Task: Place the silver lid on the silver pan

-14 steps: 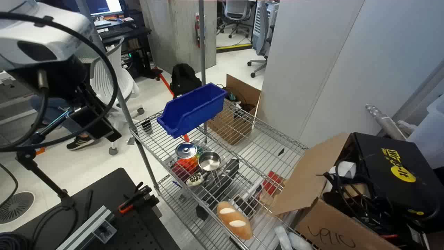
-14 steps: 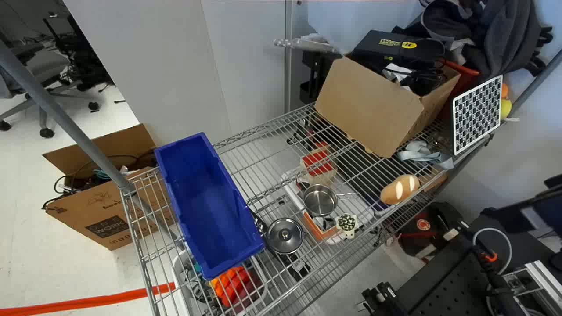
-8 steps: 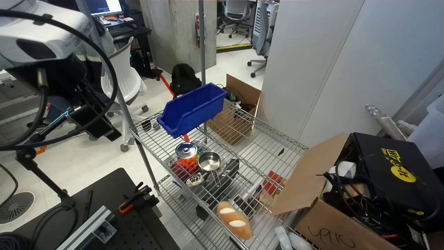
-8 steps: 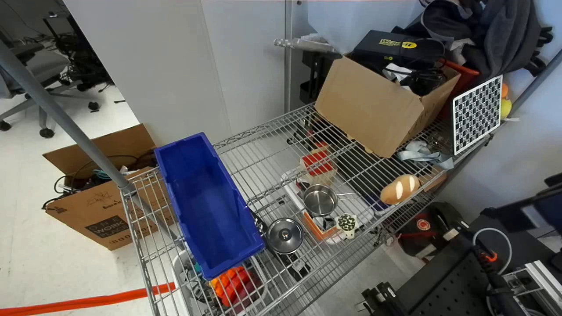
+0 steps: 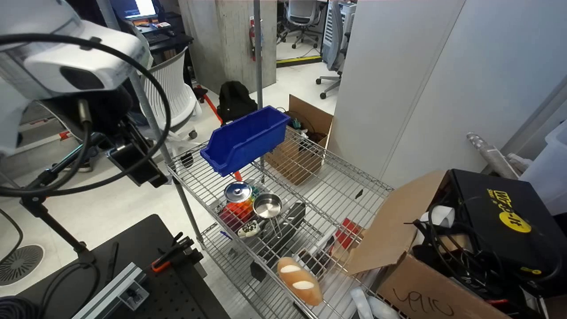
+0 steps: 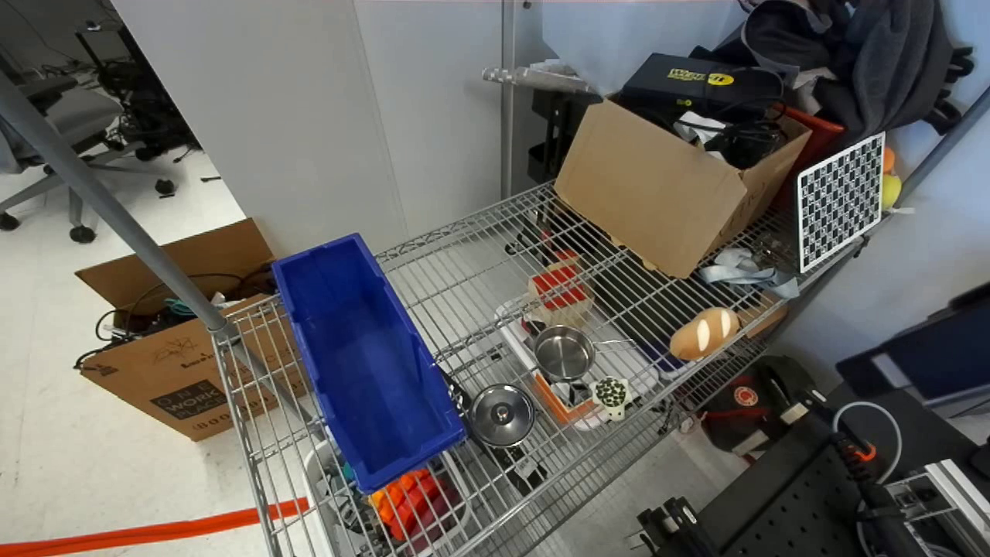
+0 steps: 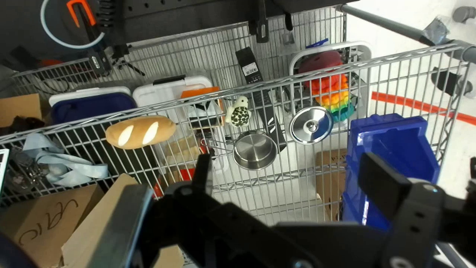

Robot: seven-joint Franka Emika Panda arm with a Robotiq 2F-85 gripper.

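Observation:
The silver lid (image 5: 238,192), round with a small centre knob, lies on the wire shelf in both exterior views (image 6: 502,415) and in the wrist view (image 7: 311,125). The silver pan (image 5: 267,205) stands beside it, upright and uncovered, with a thin wire handle; it also shows in an exterior view (image 6: 564,353) and in the wrist view (image 7: 255,150). Lid and pan are apart. My gripper (image 7: 289,166) is open, with its fingers wide apart and nothing between them. It is away from the lid and the pan, above the shelf's side.
A blue bin (image 6: 363,363) stands beside the lid. A small spotted turtle toy (image 6: 611,392) lies near the pan, and a bread loaf (image 5: 300,281) further along. A cardboard box (image 6: 657,186) stands at the far end. A shelf post (image 5: 155,128) rises near the arm.
The arm has moved to the right, toward the shelf, and slightly down during the last half second. The lid, pan, bin and bread have not moved.

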